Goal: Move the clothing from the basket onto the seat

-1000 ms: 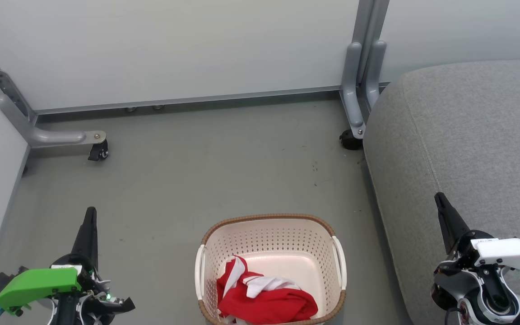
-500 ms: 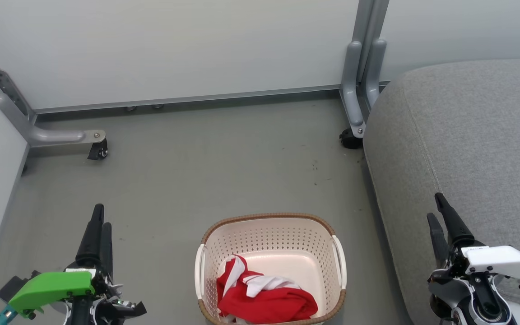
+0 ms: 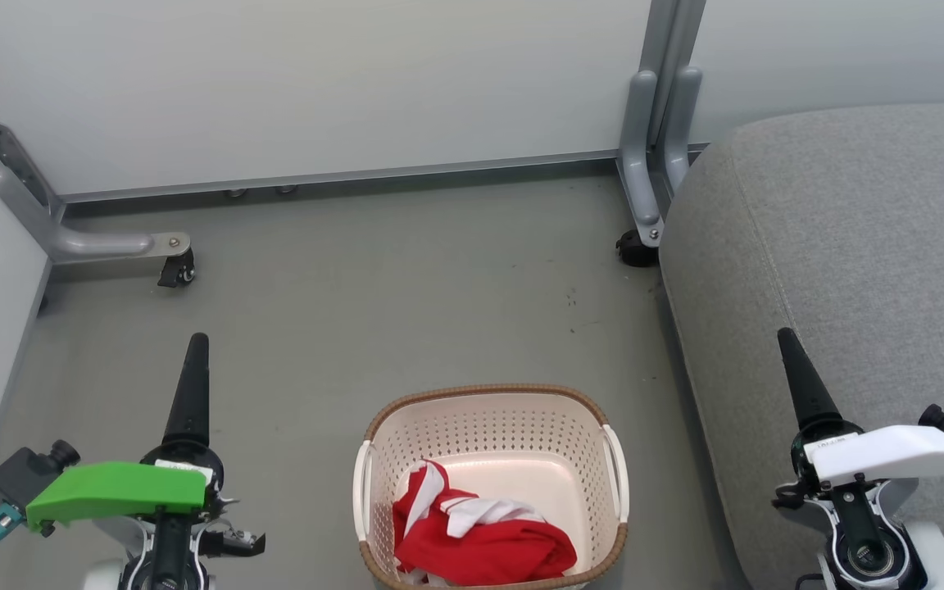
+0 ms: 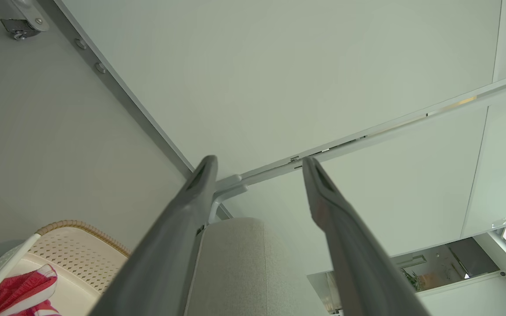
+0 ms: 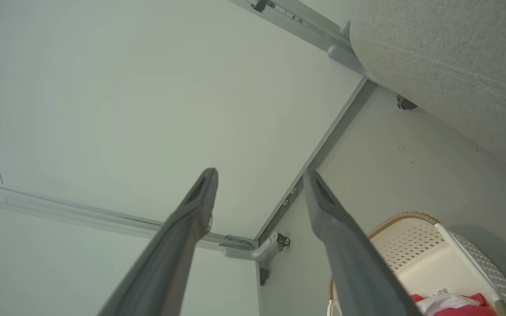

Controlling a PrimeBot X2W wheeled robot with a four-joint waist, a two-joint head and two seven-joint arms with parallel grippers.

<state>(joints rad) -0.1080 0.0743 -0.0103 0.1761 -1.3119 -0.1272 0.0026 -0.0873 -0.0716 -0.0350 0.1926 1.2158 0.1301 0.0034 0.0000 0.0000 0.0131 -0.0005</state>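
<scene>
lying bunched in the basket (image 3: 480,428) at bottom centre, the clothing (image 3: 488,551) is sitting untouched; left gripper (image 4: 257,160) and right gripper (image 5: 259,172) are hovering spread apart, empty.

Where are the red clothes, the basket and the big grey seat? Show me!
clothing (image 3: 488,551): head view, on the red fold of the heap.
basket (image 3: 480,388): head view, on its brown far rim.
seat (image 3: 849,246): head view, on its bare grey top.
</scene>
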